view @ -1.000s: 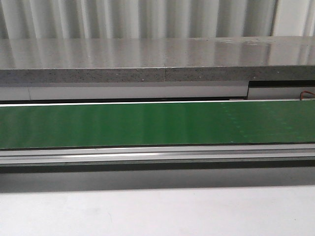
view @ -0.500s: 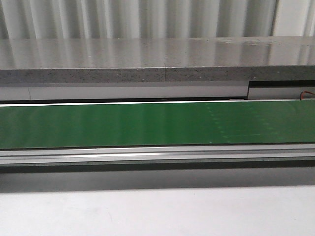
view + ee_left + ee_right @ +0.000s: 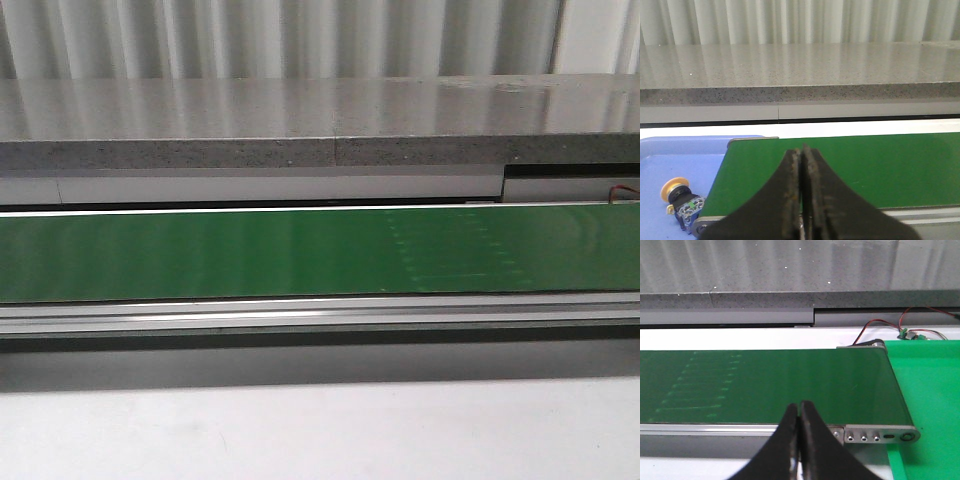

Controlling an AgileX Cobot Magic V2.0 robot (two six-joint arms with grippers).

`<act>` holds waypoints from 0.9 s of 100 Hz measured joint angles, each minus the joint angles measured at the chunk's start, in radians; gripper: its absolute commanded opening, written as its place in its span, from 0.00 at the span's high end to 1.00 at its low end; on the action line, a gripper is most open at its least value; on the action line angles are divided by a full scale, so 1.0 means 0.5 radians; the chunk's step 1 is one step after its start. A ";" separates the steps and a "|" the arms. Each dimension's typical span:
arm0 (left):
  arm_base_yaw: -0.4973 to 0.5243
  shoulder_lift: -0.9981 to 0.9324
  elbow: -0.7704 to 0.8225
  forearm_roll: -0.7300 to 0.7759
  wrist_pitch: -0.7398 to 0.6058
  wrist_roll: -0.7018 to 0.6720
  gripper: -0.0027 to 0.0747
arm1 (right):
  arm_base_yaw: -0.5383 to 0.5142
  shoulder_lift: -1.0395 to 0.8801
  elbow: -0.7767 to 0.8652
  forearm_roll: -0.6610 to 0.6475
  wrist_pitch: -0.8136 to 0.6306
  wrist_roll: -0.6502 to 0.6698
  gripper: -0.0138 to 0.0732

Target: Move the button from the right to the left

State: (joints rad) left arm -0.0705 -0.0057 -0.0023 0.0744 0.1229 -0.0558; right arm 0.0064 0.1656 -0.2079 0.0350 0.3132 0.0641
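Two pincers show in the wrist views, both clenched with nothing between their fingers: the left pincer [image 3: 801, 200] and the right pincer [image 3: 799, 440], each poised over the near edge of the green conveyor belt [image 3: 250, 255]. One button [image 3: 680, 200], orange-yellow cap tilted sideways, lies on the blue tray [image 3: 670, 160] just beside the belt's end. Red and black wires [image 3: 880, 327] run behind the belt's other end, next to a bright green surface [image 3: 925, 390].
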 measured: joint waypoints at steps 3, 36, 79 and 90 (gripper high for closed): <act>0.000 0.000 0.000 0.000 0.000 0.000 0.99 | 0.002 -0.054 0.039 -0.044 -0.003 0.060 0.92; 0.000 0.000 0.000 0.000 -0.004 0.000 0.99 | 0.002 -0.348 0.403 -0.186 -0.193 0.266 0.92; 0.000 0.000 0.000 0.000 -0.004 0.000 0.99 | 0.002 -0.352 0.470 -0.190 -0.387 0.276 0.92; 0.000 0.000 0.000 0.000 -0.004 0.000 0.99 | 0.002 -0.352 0.470 -0.190 -0.387 0.276 0.92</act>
State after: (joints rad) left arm -0.0705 -0.0057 -0.0023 0.0744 0.1211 -0.0558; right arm 0.0075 -0.0104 0.0270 -0.0599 0.1199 0.2019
